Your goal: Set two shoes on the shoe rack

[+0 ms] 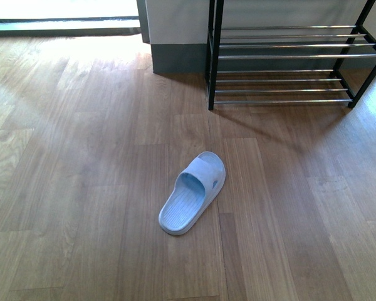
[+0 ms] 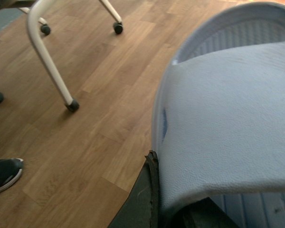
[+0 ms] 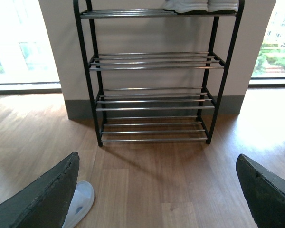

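One slide lies on wood floor before rack.

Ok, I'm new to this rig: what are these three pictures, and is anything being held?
This is a two-armed robot. The front view looks out from its body: one pale blue slide lies on the wooden floor before the shoe rack. The left wrist camera shows the left gripper's dark finger and a second slide, apparently gripped and lifted. The right wrist camera shows the right gripper open and empty, facing the rack; white-soled shoes sit on top.
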`<state>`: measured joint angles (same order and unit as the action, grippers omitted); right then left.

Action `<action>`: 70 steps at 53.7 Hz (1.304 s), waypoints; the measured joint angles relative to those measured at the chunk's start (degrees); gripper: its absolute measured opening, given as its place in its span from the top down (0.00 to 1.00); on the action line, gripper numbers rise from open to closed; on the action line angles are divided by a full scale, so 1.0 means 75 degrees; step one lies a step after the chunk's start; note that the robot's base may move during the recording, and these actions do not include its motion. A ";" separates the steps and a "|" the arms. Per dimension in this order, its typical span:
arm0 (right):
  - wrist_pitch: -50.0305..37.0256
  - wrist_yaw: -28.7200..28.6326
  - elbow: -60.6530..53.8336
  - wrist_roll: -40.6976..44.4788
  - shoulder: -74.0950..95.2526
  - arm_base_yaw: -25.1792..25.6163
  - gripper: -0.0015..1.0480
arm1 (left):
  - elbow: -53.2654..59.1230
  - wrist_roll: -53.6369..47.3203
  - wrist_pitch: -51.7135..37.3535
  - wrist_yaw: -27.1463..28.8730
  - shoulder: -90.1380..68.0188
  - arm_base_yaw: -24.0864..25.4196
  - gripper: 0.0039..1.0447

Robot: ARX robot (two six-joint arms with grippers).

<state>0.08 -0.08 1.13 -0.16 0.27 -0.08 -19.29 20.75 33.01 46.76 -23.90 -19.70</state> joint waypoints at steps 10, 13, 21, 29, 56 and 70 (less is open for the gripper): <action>-0.0003 0.0017 0.0000 0.0000 -0.0009 0.0000 0.09 | 0.0020 -0.0082 -0.0052 -0.0003 0.0058 -0.0003 0.99; 0.0000 0.0006 0.0000 0.0000 -0.0009 0.0000 0.09 | 0.0020 -0.0096 -0.0052 -0.0006 0.0067 -0.0006 0.99; 0.0000 0.0012 0.0000 0.0000 -0.0009 0.0000 0.09 | 0.0020 -0.0105 -0.0052 -0.0009 0.0067 -0.0006 0.99; 0.0000 0.0012 0.0000 0.0000 -0.0009 0.0000 0.09 | 0.0020 -0.0108 -0.0052 -0.0009 0.0070 -0.0006 0.99; 0.0000 0.0029 0.0000 0.0000 -0.0015 0.0000 0.09 | 0.0035 -0.0128 -0.0052 -0.0009 0.0099 -0.0006 0.99; 0.0000 -0.0006 0.0000 0.0000 -0.0009 0.0000 0.09 | 0.0044 -0.0128 -0.0055 0.0000 0.0093 -0.0006 0.99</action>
<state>0.08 -0.12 1.13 -0.16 0.21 -0.08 -18.96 19.79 32.60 46.76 -23.20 -19.75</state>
